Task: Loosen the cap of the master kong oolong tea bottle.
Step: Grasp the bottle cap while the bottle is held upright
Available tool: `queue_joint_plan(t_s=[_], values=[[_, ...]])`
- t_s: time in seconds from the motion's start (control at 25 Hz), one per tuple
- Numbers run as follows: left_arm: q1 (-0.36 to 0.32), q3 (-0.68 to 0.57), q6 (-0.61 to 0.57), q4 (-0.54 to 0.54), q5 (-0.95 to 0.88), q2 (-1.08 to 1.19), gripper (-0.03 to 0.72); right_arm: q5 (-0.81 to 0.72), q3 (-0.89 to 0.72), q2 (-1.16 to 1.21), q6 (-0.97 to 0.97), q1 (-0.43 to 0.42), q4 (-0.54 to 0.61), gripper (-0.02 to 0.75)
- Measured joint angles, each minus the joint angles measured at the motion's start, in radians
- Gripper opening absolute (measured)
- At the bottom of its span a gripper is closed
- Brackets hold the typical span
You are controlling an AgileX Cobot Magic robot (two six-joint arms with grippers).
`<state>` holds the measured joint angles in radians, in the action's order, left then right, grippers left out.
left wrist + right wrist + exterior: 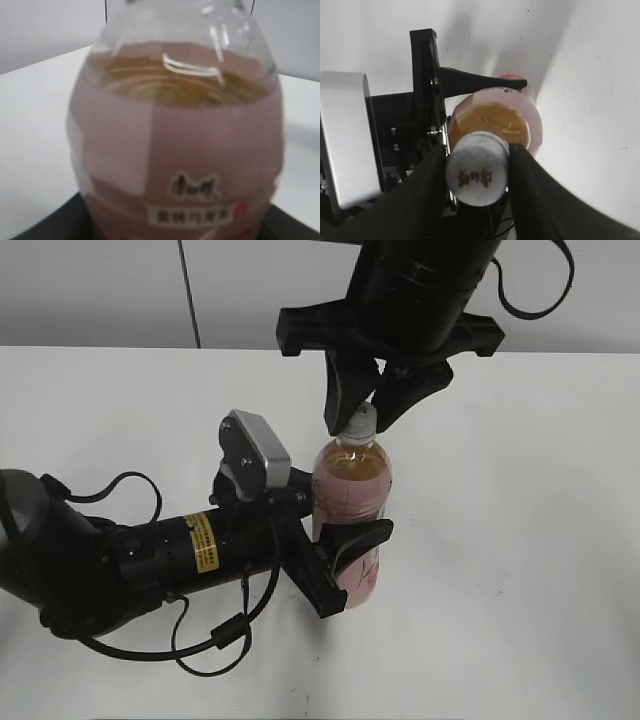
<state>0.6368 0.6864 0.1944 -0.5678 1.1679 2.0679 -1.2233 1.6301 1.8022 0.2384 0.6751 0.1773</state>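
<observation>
The master kong oolong tea bottle [352, 490] stands upright on the white table, clear with amber tea and a pink label. It fills the left wrist view [175, 150]. My left gripper [335, 540] is shut on the bottle's lower body from the left. Its fingertips barely show in the left wrist view. The white cap [362, 421] tops the bottle. My right gripper [364, 412] comes down from above and is shut on the cap. In the right wrist view the cap [477, 172] with its dark mark sits pinched between both black fingers of the right gripper [479, 170].
The white table [520, 540] spreads all round the bottle. The left arm with its silver wrist camera [255, 450] and loose cables [200, 640] lies at the front left. A pale wall stands behind.
</observation>
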Motion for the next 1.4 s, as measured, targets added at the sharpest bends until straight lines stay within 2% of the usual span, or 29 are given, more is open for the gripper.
queue_joint_plan(t_s=[0.08, 0.2, 0.32, 0.56, 0.8, 0.96, 1.2, 1.28, 1.4], values=[[0.000, 0.000, 0.000, 0.001, 0.000, 0.000, 0.377, 0.000, 0.000, 0.000, -0.035, 0.000, -0.008, 0.281], [0.000, 0.000, 0.000, 0.001, 0.000, 0.000, 0.377, 0.000, 0.000, 0.000, -0.184, 0.000, -0.009, 0.281], [0.000, 0.000, 0.000, 0.000, 0.000, 0.000, 0.377, 0.003, 0.000, 0.000, -0.453, 0.000, -0.009, 0.281], [0.000, 0.000, -0.001, -0.001, 0.000, 0.000, 0.377, 0.007, 0.000, 0.000, -1.146, 0.000, -0.005, 0.279], [0.000, 0.000, -0.004, -0.003, 0.000, 0.000, 0.377, 0.000, 0.001, -0.001, -1.552, 0.000, -0.010, 0.279], [0.000, 0.000, -0.004, -0.002, 0.000, 0.000, 0.375, 0.000, 0.001, -0.001, -1.622, 0.001, -0.023, 0.279], [0.000, 0.000, -0.004, -0.003, 0.000, 0.000, 0.375, 0.000, 0.002, -0.001, -1.598, 0.001, -0.010, 0.286], [0.000, 0.000, -0.003, -0.003, 0.000, 0.000, 0.375, 0.000, 0.004, -0.001, -1.529, 0.001, -0.008, 0.354], [0.000, 0.000, -0.001, -0.002, 0.000, 0.000, 0.375, 0.000, 0.018, -0.001, -1.358, 0.001, -0.002, 0.515]])
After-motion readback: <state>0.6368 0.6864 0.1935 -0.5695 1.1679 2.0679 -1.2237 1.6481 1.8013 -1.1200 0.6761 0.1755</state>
